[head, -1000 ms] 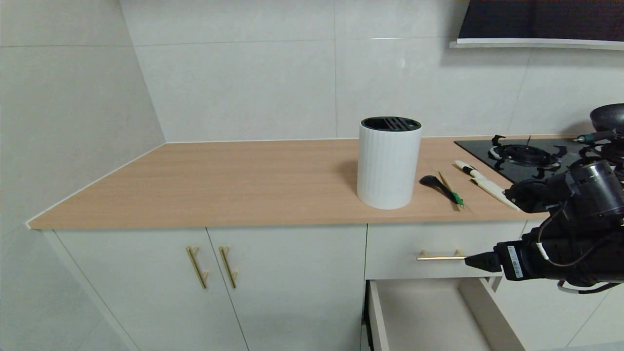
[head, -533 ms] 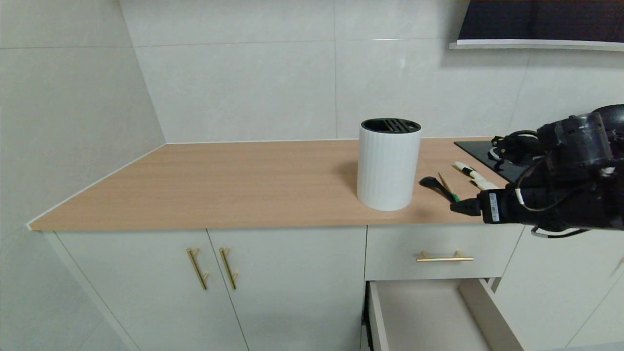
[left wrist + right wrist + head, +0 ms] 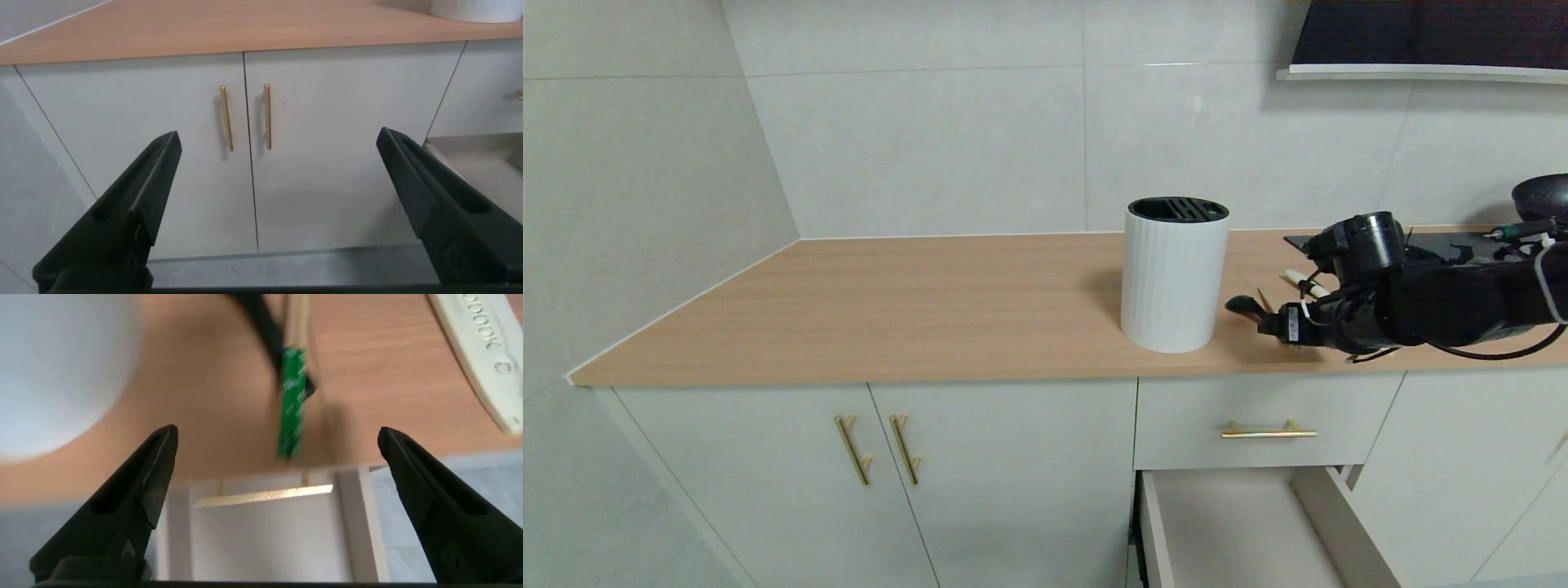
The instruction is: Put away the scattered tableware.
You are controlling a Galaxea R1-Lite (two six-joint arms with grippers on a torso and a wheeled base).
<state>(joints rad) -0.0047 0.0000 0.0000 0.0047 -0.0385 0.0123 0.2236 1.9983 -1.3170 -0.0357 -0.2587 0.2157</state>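
A black spoon (image 3: 1241, 305), a pair of chopsticks (image 3: 1264, 298) with green ends (image 3: 292, 400) and a white knife (image 3: 1299, 282) lie on the wooden counter (image 3: 931, 302), to the right of a white ribbed utensil holder (image 3: 1174, 278) with a black slotted top. My right gripper (image 3: 1270, 320) hovers open at the counter's front edge, just over the green chopstick ends and the spoon's handle (image 3: 257, 322); nothing is between its fingers. The knife's white blade (image 3: 478, 351) lies off to one side. My left gripper (image 3: 278, 204) stands open, low before the cabinet doors.
A drawer (image 3: 1233, 531) stands pulled out below the counter, under a closed drawer with a gold handle (image 3: 1267, 429). A black gas hob (image 3: 1462, 245) with a pan (image 3: 1539, 196) is at the far right. Cabinet doors with gold handles (image 3: 245, 114) are on the left.
My right arm has swung left and forward, bringing its gripper over the chopsticks and spoon. The utensils have not moved.
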